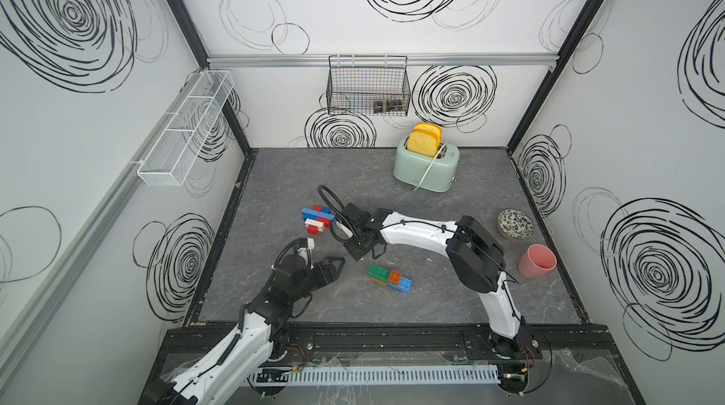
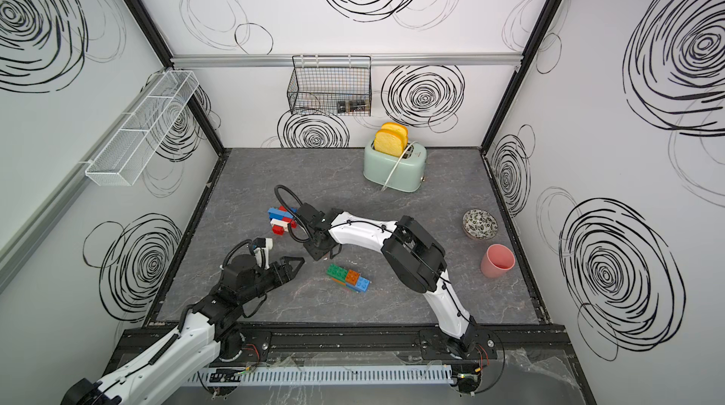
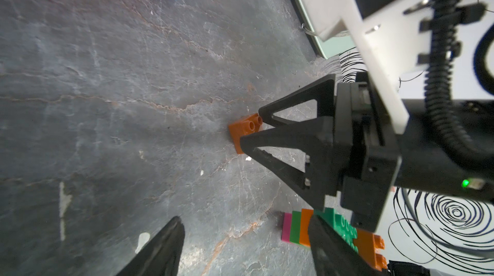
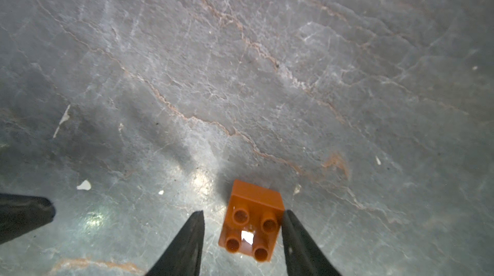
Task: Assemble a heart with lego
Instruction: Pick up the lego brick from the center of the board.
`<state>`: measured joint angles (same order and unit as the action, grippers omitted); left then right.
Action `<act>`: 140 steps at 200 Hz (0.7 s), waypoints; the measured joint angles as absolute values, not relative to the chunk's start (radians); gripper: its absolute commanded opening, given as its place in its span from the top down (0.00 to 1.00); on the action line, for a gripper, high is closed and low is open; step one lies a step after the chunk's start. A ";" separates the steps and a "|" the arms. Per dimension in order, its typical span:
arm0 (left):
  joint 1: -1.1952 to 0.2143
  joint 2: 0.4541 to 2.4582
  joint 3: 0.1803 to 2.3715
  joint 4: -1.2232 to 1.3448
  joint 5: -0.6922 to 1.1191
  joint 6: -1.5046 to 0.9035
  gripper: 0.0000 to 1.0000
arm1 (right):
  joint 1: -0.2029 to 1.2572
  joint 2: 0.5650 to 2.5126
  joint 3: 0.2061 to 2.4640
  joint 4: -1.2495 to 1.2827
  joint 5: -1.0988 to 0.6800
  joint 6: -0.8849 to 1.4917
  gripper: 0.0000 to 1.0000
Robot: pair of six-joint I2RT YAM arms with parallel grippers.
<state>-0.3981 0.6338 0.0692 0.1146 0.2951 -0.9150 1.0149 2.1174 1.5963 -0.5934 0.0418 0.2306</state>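
Note:
A small orange lego brick (image 4: 252, 223) lies studs-up on the grey table, between the fingers of my right gripper (image 4: 243, 211). One finger touches its side and a gap shows at the other, so the gripper is open around it. The left wrist view shows the same brick (image 3: 242, 134) under that gripper (image 3: 251, 127); in both top views the gripper (image 1: 363, 256) hides it. My left gripper (image 1: 337, 267) hovers open and empty just left of it. A blue, red and white lego cluster (image 1: 318, 219) lies behind. A green, orange and blue cluster (image 1: 389, 278) lies in front.
A mint toaster (image 1: 427, 165) with two bread slices stands at the back. A patterned bowl (image 1: 515, 223) and a pink cup (image 1: 536, 261) sit at the right. A black wire basket (image 1: 368, 85) and a white mesh shelf (image 1: 184, 128) hang on the walls.

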 measured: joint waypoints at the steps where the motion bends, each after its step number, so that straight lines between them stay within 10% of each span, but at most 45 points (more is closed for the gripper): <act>1: -0.398 0.634 0.069 0.115 0.295 -0.915 0.23 | 1.015 2.117 1.596 -0.593 0.042 0.231 0.50; 140: -0.398 0.634 0.065 0.115 0.295 -0.916 0.23 | 1.017 2.143 1.596 -0.602 0.045 0.227 0.60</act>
<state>-0.3981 0.6338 0.0650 0.1146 0.2947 -0.9157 1.0168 2.1426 1.5963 -0.6018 0.0448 0.2272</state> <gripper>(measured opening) 0.773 0.410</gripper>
